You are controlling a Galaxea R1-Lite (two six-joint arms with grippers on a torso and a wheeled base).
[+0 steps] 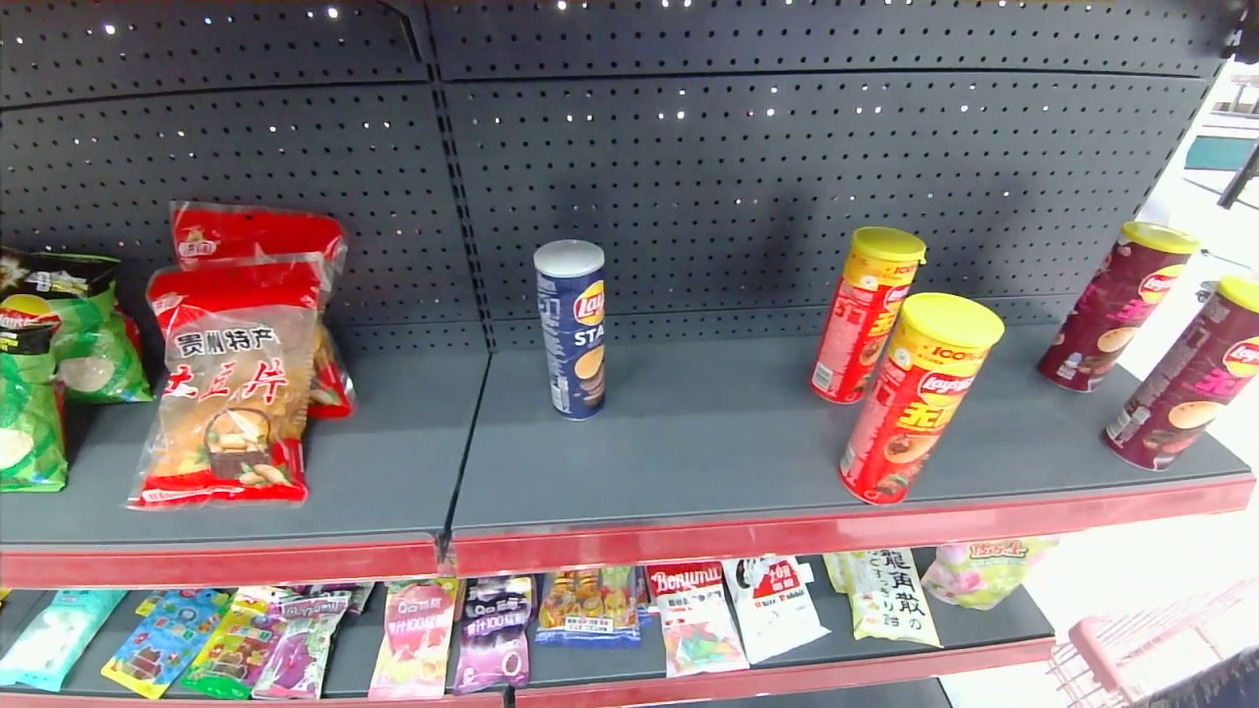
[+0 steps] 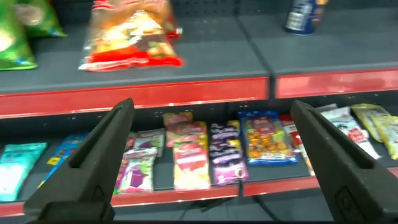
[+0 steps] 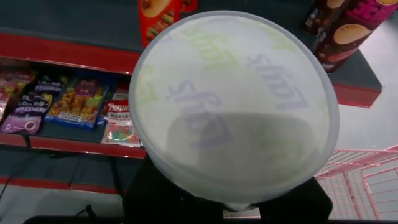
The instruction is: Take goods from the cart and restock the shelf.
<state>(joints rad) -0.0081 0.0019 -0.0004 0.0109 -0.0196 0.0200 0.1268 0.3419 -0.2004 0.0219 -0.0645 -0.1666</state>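
A cylindrical can with a translucent white plastic lid (image 3: 233,106) is held clear of any surface, seen lid-end on, in front of the grey metal shelf with a red front edge (image 1: 708,442). A blue can with a white lid (image 1: 570,329) stands mid-shelf. To its right stand two red cans with yellow lids (image 1: 868,315), then two maroon cans with yellow lids (image 1: 1116,307) at the right end. The pink wire cart (image 1: 1151,639) is located low on the right.
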